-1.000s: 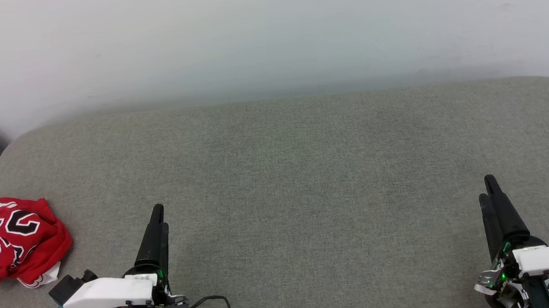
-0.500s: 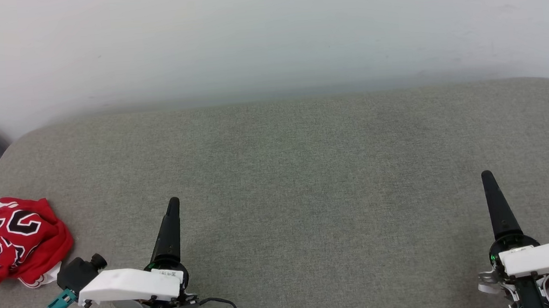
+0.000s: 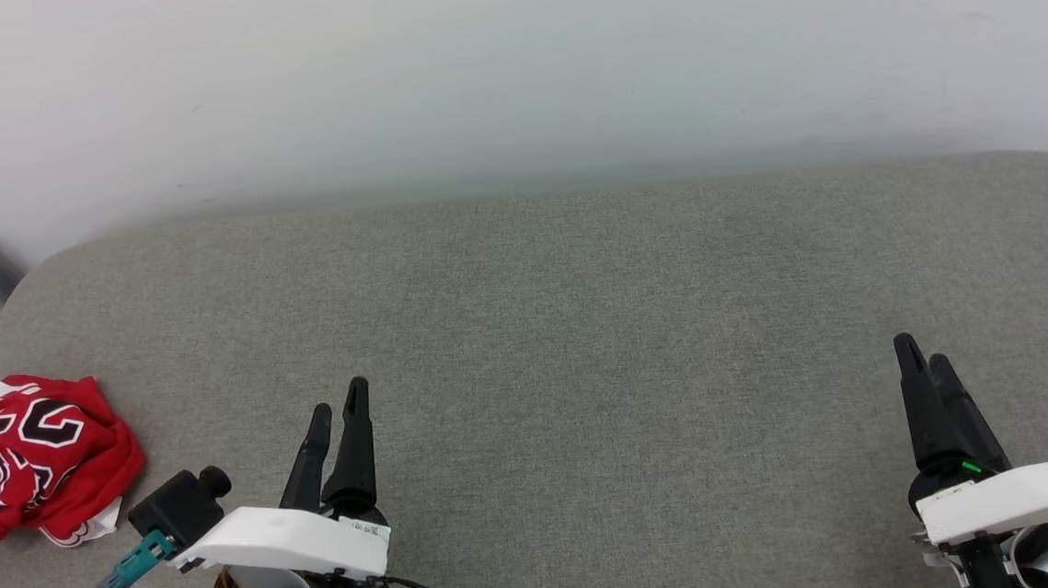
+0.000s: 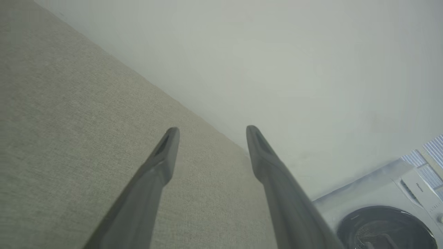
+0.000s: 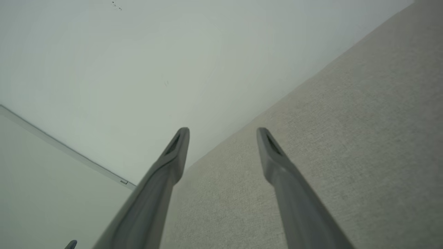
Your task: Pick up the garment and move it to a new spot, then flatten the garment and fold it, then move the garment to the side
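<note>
The broad grey woven-fabric padded surface (image 3: 582, 327) spans the head view. Its far edge runs along the plain white wall (image 3: 509, 74), and its two far corners are rounded. Nearly all of it lies bare, from the middle out to the right edge, so there is wide room there.

One white front-loading washing machine with a dark round door (image 4: 380, 221) stands past the surface's end in the left wrist view.

One garment, a crumpled red soft jersey with white panels and black white-outlined numerals (image 3: 33, 457), lies bunched at the surface's left edge. It is near the left gripper (image 3: 338, 397) on its left side, not touching it.

There are two pincers. The left gripper (image 4: 212, 129) and the right gripper (image 3: 920, 351) (image 5: 223, 130) each hover over bare fabric with their long dark fingers spread wide, holding nothing.
</note>
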`<state>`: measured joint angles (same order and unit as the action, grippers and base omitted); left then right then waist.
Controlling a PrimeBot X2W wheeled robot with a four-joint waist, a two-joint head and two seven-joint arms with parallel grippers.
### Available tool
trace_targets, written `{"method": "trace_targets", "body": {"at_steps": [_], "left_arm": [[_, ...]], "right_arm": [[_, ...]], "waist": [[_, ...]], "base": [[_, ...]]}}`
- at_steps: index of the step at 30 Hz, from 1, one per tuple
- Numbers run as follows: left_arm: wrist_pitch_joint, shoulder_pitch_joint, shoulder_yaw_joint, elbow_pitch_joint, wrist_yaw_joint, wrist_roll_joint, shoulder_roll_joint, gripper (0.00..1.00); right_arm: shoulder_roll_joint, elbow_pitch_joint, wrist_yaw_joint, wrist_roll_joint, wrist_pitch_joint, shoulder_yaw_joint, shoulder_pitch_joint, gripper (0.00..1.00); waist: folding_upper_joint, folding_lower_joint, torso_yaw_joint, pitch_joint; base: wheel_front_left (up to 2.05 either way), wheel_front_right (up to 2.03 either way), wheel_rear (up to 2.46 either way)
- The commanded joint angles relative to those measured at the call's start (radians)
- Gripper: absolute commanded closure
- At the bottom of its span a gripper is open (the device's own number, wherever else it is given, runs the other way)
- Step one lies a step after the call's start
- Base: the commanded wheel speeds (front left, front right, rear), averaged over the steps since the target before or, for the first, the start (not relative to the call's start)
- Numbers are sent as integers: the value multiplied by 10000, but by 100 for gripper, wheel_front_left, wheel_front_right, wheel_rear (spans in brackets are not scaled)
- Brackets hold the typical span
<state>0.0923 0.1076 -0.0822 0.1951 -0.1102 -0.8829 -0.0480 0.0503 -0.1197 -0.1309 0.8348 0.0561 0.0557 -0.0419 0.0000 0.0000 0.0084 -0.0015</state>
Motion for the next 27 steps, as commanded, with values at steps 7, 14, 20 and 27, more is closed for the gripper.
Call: {"method": "trace_targets", "body": {"at_steps": [7,14,20,27], "left_arm": [[272,292,-177,-3,121,1592,-35,0],[470,359,-297,-103,298,2883,-128,0],[633,369,-452,-94,385,3773,-201,0],[775,386,-606,-63,468,4557,-287,0]], "right_arm": [[11,338,1,-1126,-85,-36,33,0],[10,592,2,-2090,-239,-77,145,0],[8,825,2,-2959,-384,-127,221,0],[7,1006,2,-3850,-478,-94,310,0]], "waist": [[0,0,-2,-21],[0,0,24,-29],[0,0,52,-23],[0,0,59,-58]], "base": [[0,0,0],[0,0,0],[0,0,0],[0,0,0]]}}
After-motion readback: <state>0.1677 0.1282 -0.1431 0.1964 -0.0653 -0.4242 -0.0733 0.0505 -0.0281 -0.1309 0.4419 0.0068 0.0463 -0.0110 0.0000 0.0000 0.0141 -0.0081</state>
